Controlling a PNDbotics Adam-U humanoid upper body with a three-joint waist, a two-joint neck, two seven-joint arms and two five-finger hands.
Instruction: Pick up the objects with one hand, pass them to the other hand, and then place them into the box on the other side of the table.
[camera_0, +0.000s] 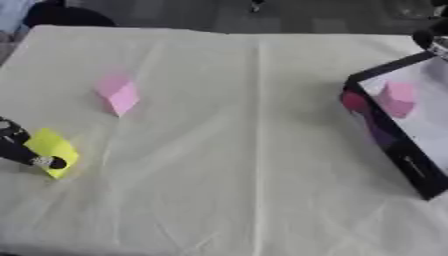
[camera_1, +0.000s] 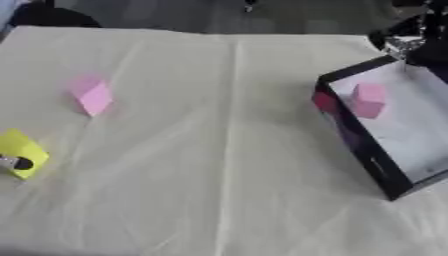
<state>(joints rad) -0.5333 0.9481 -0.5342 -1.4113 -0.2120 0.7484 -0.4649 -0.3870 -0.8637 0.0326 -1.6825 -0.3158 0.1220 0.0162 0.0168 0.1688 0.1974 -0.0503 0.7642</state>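
Left hand (camera_0: 22, 147) at 9 o'clock, fingers (camera_0: 48, 161) touching yellow block (camera_0: 54, 146), whether clamped: cannot tell. Pink block (camera_0: 118, 95) at 10 waiting on table (camera_0: 245, 150). Another pink block (camera_1: 367, 100) already inside box (camera_1: 372, 165) at 3, likely delivered.

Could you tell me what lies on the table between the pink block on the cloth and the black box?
Nothing: between the pink block and the black box there is only bare cream tablecloth with its fold lines, shown in both eye views.

Yellow block (camera_0: 52, 146) left edge; pink block (camera_0: 118, 95) mid-left; pink block (camera_1: 368, 100) in box (camera_1: 372, 165).
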